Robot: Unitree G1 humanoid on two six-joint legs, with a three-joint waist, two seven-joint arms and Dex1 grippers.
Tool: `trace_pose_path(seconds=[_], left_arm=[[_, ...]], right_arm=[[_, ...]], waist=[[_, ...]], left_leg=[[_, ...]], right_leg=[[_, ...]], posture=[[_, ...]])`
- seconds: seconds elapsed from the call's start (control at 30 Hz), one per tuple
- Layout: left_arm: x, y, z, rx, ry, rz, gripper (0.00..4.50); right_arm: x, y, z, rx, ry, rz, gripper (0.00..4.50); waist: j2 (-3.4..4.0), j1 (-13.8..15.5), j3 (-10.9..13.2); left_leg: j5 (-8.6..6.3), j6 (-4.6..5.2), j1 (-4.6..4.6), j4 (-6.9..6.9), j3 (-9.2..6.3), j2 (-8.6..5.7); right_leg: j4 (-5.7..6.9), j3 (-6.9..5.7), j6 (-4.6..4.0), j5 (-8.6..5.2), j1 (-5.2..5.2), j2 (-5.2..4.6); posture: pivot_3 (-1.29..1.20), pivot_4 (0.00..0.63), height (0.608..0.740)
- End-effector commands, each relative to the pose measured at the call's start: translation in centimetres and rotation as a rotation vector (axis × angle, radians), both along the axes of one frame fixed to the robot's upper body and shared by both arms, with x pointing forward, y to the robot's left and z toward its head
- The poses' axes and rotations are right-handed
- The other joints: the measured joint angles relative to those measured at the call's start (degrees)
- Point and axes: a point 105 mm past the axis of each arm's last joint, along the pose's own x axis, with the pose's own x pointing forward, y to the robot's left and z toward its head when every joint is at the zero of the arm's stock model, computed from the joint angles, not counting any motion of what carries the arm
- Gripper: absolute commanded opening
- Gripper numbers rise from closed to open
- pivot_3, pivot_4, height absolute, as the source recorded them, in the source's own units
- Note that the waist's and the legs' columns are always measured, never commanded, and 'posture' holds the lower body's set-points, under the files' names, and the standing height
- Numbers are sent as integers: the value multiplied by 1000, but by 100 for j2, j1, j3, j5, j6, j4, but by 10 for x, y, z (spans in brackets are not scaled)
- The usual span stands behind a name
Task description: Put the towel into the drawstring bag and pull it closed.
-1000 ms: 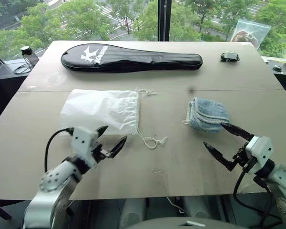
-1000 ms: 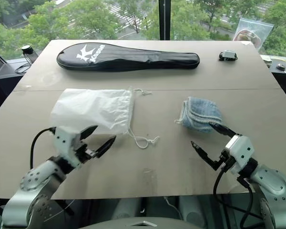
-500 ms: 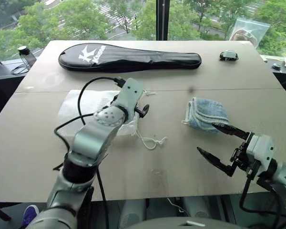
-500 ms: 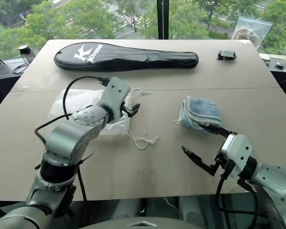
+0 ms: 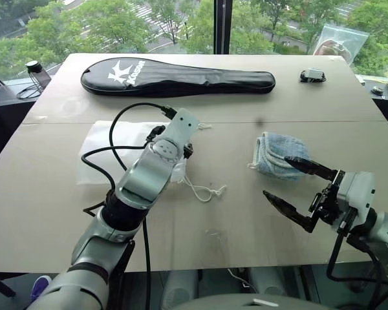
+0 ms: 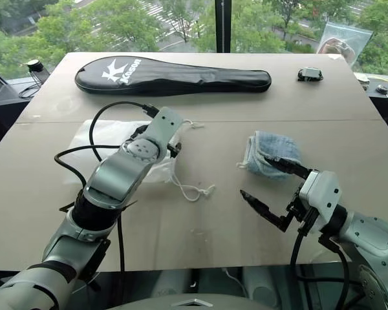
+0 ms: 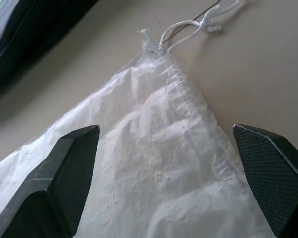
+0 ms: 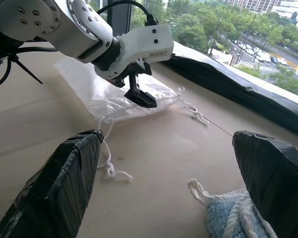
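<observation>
Both end effectors stood apart and empty: left end effector [image 7: 164, 148] over the drawstring bag [image 7: 154, 168], right end effector [image 5: 296, 188] beside the towel [image 5: 278, 152]. Opening the bag's mouth likely came next.

From the robot's head, the paired eye views look forward and down across the table [image 5: 45, 187] toward the window, framing the same scene a slight step apart. The left wrist camera peers close over the bag [image 7: 154, 168] between its spread fingers. The right wrist camera looks low across the table, sharing the bag and the towel [image 8: 233, 218] with the eye views.
</observation>
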Motion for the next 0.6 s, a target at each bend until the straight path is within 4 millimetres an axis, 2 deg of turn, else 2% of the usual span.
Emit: trace_pose_path(seconds=[0.03, 0.1, 0.13, 0.17, 0.27, 0.33, 0.37, 0.4, 0.43, 0.6], left_arm=[[0, 1, 1, 28, -12, 8, 4413], [0, 3, -9, 20, 16, 16, 4413], [0, 5, -14, 9, 35, 19, 3898], [1, 7, -17, 2, 45, 21, 3622], [2, 9, -20, -33, 54, -15, 2307], [0, 14, -24, -20, 78, -85, 1341], [0, 18, -22, -14, 70, -135, 859], [1, 22, -19, -6, 56, -172, 585], [1, 25, -13, -4, 36, -244, 26], [-6, 44, 16, 10, -45, -590, 26]], right_arm=[[-4, 5, 10, -3, -43, 21, 4500], [-3, 4, 10, -6, -43, 20, 4500], [-3, 3, 10, -8, -42, 19, 4500], [-3, 3, 10, -10, -42, 19, 4500], [-2, 2, 10, -13, -41, 18, 4500], [-1, 3, 9, -13, -40, 19, 4500], [-1, 3, 9, -10, -40, 20, 4500], [0, 4, 9, -6, -40, 21, 4500], [0, 5, 8, -4, -40, 23, 4500], [2, 8, 6, 5, -40, 29, 4500]], waist=[[0, -6, 0], [0, -5, 0], [0, -7, 0], [0, -8, 0], [0, -2, 0], [0, -19, 0], [2, -35, 0], [2, -36, 0], [2, -34, 0], [0, 11, 3]], left_leg=[[0, 0, 0, 0, 0, 0], [0, 0, 0, 0, 0, 0], [0, 0, 0, 0, 0, 0], [0, 0, 1, 0, 2, 0], [0, 0, 1, 0, -1, 1], [0, 0, 1, 0, 0, 1], [0, 0, 3, 0, 1, 2], [0, 0, 7, -3, 4, 3], [0, 0, 7, -4, 4, 3], [0, 0, 0, -2, 4, 4]], right_leg=[[1, 0, 1, 0, 0, 0], [1, 0, 1, -1, 0, 0], [1, 0, 1, -1, 0, 0], [1, 2, 1, -1, 0, 0], [1, -1, -4, 2, 0, 0], [1, -1, -6, 3, 0, 0], [2, 1, -7, 3, 0, 1], [3, 5, -7, 3, 0, 2], [3, 4, -9, 4, -2, 2], [-3, -2, -12, 4, -4, -3]], posture=[[0, 150, 740], [0, 150, 740], [0, 150, 740], [0, 150, 740], [0, 150, 740], [0, 150, 740], [0, 150, 740], [0, 150, 740], [0, 150, 740], [0, 150, 740]])
